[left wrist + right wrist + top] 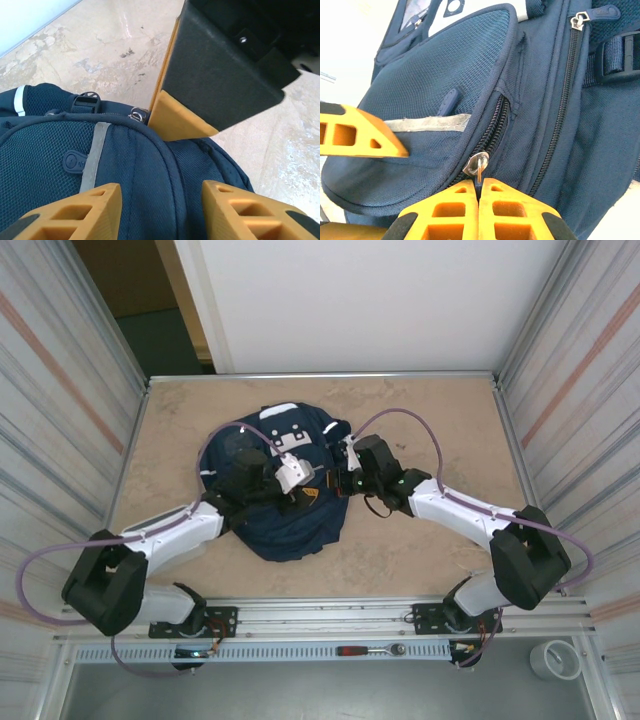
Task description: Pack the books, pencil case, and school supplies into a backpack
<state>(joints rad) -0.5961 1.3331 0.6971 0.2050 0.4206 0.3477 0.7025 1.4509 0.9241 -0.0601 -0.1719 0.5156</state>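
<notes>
My right gripper (479, 186) is pinched tight on the zipper pull (477, 164) of the backpack (470, 75), which lies in the middle of the table (440, 410), so I can run the zip. My left gripper (160, 187) hangs spread wide over the fabric, probably to steady it.

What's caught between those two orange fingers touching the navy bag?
The small silver zipper pull of the navy-blue fabric backpack, pinched by the right gripper, in the right wrist view.
</notes>
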